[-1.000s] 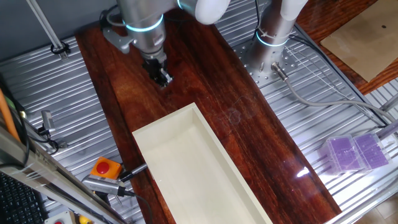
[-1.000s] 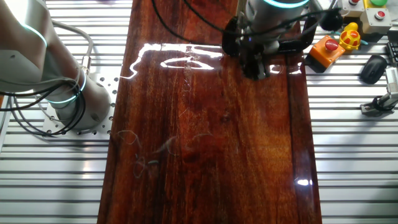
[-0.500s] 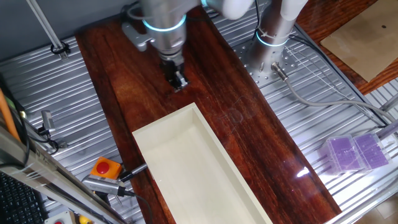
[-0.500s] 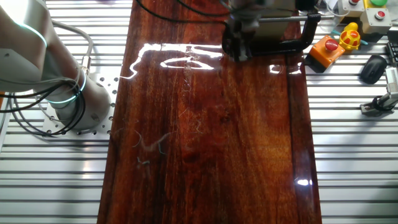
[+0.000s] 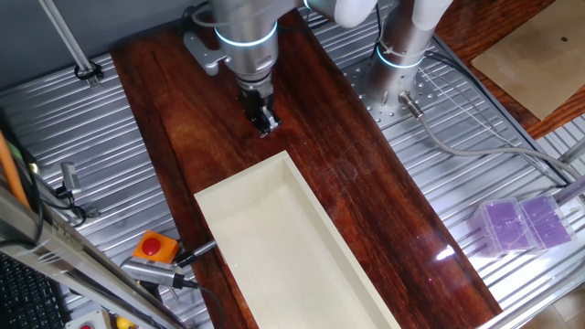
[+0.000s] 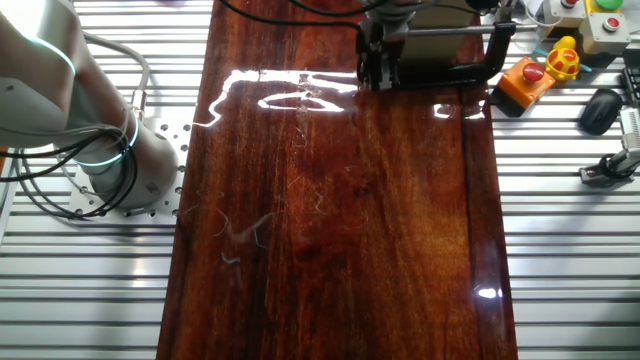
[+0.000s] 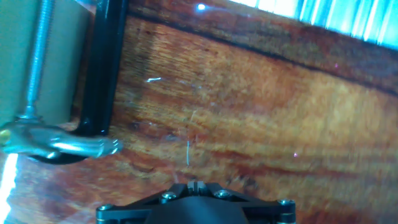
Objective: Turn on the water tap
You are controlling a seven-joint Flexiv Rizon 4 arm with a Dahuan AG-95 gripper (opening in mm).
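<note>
A black C-clamp [image 6: 470,70] lies at the far end of the dark wooden board, and it also shows at the left of the hand view [image 7: 102,74]. Its threaded screw [image 7: 38,56] ends at a small silver metal tap [image 7: 62,146], which lies flat on the wood. My gripper [image 5: 265,123] hangs just beyond the cream box's far end. In the other fixed view it [image 6: 378,75] sits at the clamp's left end. In the hand view its fingertips [image 7: 194,185] are pressed together and empty, with the tap to their left and a little ahead.
A long cream box [image 5: 274,247] lies along the board [image 5: 366,210]. A second arm's base [image 5: 402,50] stands beside the board. An orange box with a red button [image 6: 525,75] and a purple case [image 5: 521,224] sit on the ribbed metal table.
My gripper has moved sideways along the far end of the board and now sits at the C-clamp's end. It has stayed shut and empty. The clamp has not moved.
</note>
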